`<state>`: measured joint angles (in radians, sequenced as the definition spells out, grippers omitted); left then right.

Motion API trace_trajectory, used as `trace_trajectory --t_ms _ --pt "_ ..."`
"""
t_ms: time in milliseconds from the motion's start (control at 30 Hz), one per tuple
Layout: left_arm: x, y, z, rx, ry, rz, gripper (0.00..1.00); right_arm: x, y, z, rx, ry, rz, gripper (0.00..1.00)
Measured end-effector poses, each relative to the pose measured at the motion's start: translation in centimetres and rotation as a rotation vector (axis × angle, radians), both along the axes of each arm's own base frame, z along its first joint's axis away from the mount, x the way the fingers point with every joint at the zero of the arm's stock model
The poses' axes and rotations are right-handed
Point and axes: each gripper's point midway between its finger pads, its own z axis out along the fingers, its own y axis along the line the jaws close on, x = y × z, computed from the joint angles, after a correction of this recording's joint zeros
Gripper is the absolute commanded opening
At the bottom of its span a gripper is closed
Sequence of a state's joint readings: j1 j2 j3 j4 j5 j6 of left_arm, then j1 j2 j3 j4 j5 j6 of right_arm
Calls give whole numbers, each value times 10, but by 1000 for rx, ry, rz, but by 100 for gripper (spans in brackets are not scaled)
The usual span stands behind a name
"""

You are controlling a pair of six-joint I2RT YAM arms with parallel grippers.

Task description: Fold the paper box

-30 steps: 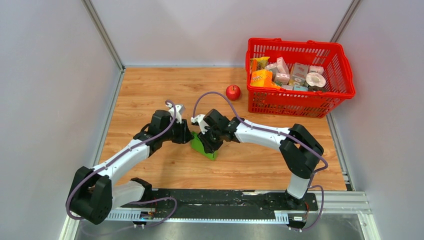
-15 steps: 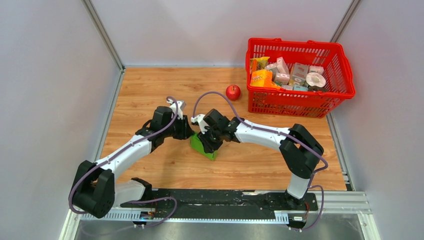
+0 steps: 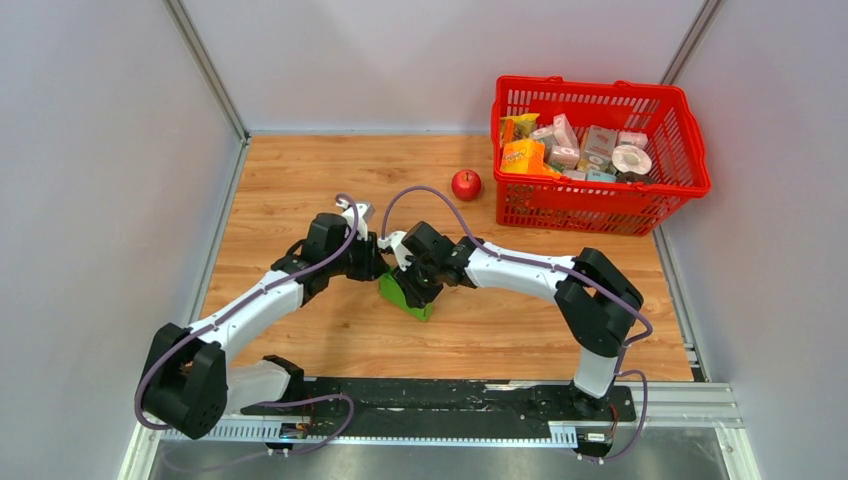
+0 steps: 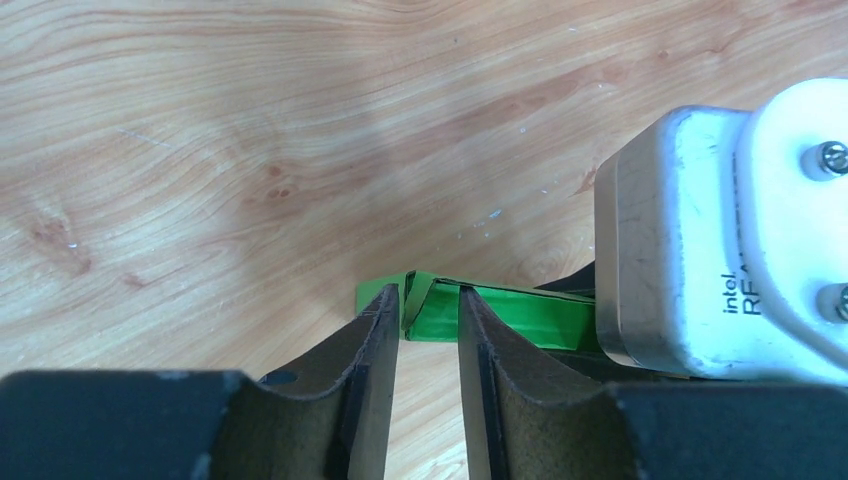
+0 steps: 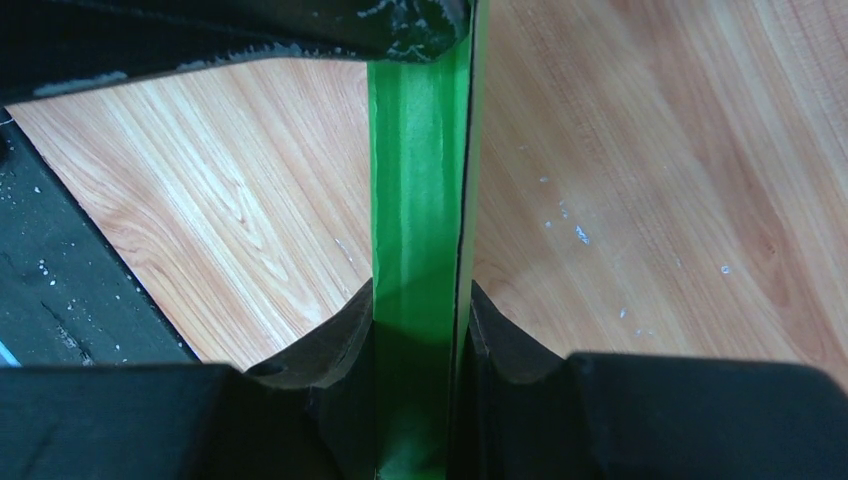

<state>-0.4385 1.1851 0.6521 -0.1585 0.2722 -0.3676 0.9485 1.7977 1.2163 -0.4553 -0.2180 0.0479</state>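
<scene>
The paper box (image 3: 408, 298) is a bright green folded blank, standing on edge on the wooden table mid-scene. My right gripper (image 3: 418, 278) is shut on it. In the right wrist view both pads press a flat green panel (image 5: 420, 200), with the gripper (image 5: 420, 305) clamped around it. My left gripper (image 3: 374, 264) meets the box from the left. In the left wrist view its fingertips (image 4: 385, 320) straddle a small end flap of the paper box (image 4: 505, 315), and the gripper (image 4: 430, 315) stands open with table showing through the gap.
A red apple (image 3: 466, 184) lies behind the arms. A red basket (image 3: 590, 208) holding several small packages (image 3: 580, 145) fills the back right corner. The right wrist's white camera housing (image 4: 720, 230) crowds the left wrist view. Grey walls enclose the table.
The left gripper has edged up to the box's left end and its jaws have narrowed slightly. The right gripper has hardly moved and still holds the box.
</scene>
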Motion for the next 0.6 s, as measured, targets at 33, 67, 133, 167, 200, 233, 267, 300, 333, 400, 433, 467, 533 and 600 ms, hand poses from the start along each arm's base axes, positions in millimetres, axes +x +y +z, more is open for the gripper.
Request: trace_trajectory --t_ms 33,67,133,167,200,233,267,300,333,400,433,467,533,600 --pt "0 0 0 2 0 2 36 0 0 0 0 -1 0 8" --pt "0 1 1 5 -1 3 34 0 0 0 -1 -3 0 8" --pt "1 1 1 8 -1 4 26 0 0 0 -1 -3 0 8" --pt "1 1 2 10 -3 2 24 0 0 0 -1 -3 0 8" --pt "1 2 1 11 -4 2 20 0 0 0 -1 -3 0 8" --pt "1 2 1 15 -4 2 18 0 0 0 -1 -3 0 8" --pt "1 2 1 18 -5 1 16 0 0 0 -1 -3 0 8" --pt "1 2 1 19 -5 3 14 0 0 0 -1 -3 0 8" --pt "1 2 0 22 -7 3 13 0 0 0 -1 -3 0 8" --pt "0 1 1 24 -9 -1 9 0 0 0 -1 -3 0 8" --pt "0 1 1 26 -10 -1 8 0 0 0 -1 -3 0 8" --pt "-1 1 1 29 -12 -1 7 0 1 0 -1 -3 0 8" --pt "-2 1 1 40 -17 0 6 0 1 0 -1 -4 1 8" --pt "-3 1 1 55 -26 2 6 0 1 0 -3 -6 0 8"
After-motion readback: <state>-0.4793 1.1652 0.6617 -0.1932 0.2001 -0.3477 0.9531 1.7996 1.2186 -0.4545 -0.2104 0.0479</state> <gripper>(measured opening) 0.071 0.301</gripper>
